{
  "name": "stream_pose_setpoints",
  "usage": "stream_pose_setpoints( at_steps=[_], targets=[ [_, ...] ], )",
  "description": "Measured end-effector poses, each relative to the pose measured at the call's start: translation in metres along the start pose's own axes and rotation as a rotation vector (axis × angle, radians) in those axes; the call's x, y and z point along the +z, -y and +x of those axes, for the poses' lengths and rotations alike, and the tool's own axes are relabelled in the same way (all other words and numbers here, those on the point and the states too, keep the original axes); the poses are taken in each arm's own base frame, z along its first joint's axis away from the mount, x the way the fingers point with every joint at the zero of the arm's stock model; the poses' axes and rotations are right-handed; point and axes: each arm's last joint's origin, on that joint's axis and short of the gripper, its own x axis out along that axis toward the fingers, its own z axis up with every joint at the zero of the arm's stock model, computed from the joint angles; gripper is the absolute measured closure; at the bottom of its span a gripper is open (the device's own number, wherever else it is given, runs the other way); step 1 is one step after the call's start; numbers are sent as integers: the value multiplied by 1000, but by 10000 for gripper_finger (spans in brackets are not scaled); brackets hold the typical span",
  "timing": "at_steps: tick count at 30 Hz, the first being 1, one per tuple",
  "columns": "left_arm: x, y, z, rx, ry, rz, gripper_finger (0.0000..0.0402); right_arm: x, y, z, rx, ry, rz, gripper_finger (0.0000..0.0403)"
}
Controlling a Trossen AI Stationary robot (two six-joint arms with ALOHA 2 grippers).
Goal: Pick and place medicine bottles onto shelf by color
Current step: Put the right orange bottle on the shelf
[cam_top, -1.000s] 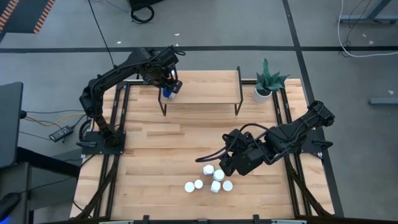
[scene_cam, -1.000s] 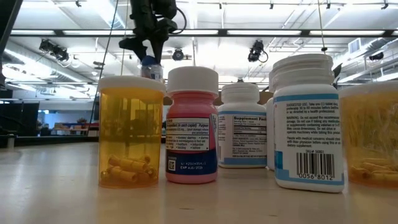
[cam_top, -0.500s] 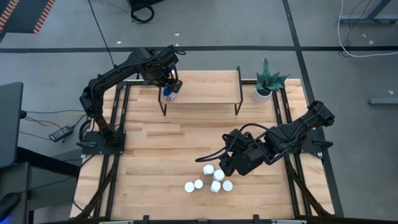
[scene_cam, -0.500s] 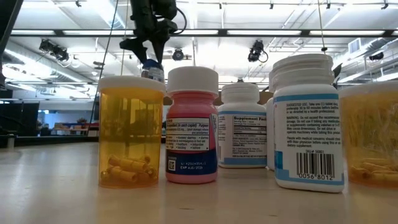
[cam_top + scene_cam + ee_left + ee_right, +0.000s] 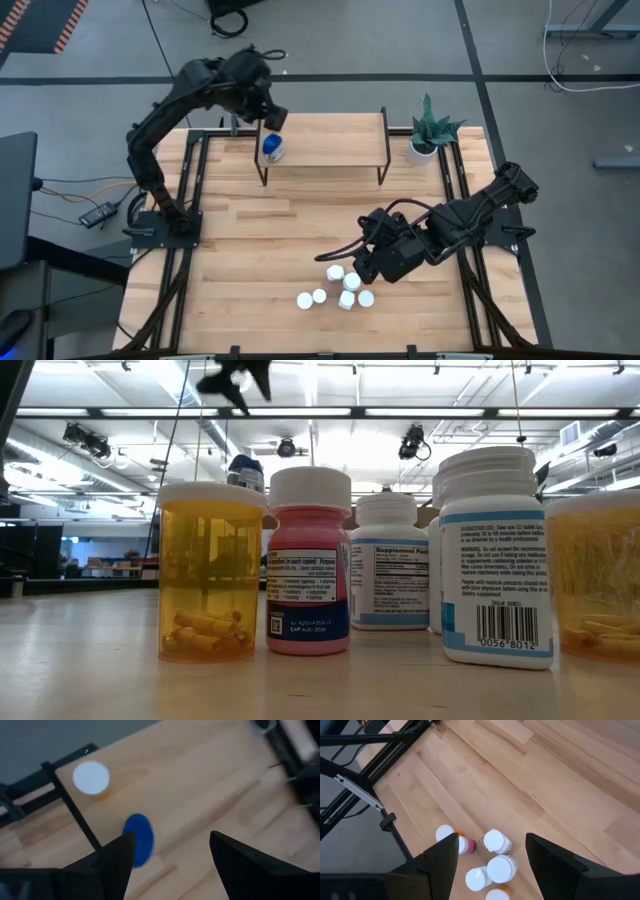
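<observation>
A blue medicine bottle (image 5: 271,147) stands upright on the shelf (image 5: 330,140), at its left end. In the left wrist view its blue cap (image 5: 138,840) shows near a white-capped orange bottle (image 5: 91,777) on the same board. My left gripper (image 5: 268,112) hangs open above them, clear of both. Several white-capped medicine bottles (image 5: 340,288) stand on the table near its front edge. My right gripper (image 5: 362,270) hovers open high above and beside that group (image 5: 496,841).
A potted green plant (image 5: 430,132) stands at the table's far right corner. The low view shows the near bottles close up: orange (image 5: 210,570), pink (image 5: 308,560), white (image 5: 497,555). Bare tabletop (image 5: 250,230) lies between the shelf and the group.
My left gripper has let go of the blue bottle and risen straight off it, drifting toward the table's far edge. The bottle stays upright on the shelf's left end.
</observation>
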Motion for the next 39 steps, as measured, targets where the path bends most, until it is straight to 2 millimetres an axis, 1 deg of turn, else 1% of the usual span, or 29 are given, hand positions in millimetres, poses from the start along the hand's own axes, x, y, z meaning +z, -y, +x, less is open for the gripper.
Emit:
stream_pose_setpoints(
  at_steps=[3, 7, 11, 14, 18, 23, 27, 29, 32, 35, 39],
  targets=[
    [-9, 15, -23, -51, 24, 52, 143, -4, -1, -2, 7, -3, -20, 164],
    [-29, 47, -45, -159, 58, 172, 150, -11, -4, -6, 19, -6, -64, 164],
    [-63, 82, -61, -282, 72, 320, 157, -18, -6, -10, 33, -14, -129, 164],
    [-90, 106, -71, -319, 76, 414, 162, -21, -8, -9, 33, -17, -186, 164],
    [-123, 130, -85, -336, 127, 444, 170, -26, -7, 2, 10, -34, -218, 154],
    [-156, 144, -98, -279, 213, 407, 177, -42, 2, 33, -29, -113, -195, 133],
    [-183, 145, -110, -213, 265, 413, 183, -65, 3, 53, 35, -183, -189, 117],
    [-194, 145, -112, -196, 256, 425, 187, -76, 3, 59, 55, -197, -196, 111],
    [-204, 151, -110, -191, 239, 434, 194, -92, 7, 64, 56, -206, -247, 107],
    [-209, 160, -106, -210, 238, 432, 201, -108, 9, 67, 74, -215, -311, 107],
    [-216, 176, -93, -237, 194, 451, 207, -129, 17, 72, 71, -234, -365, 106]
  ],
)
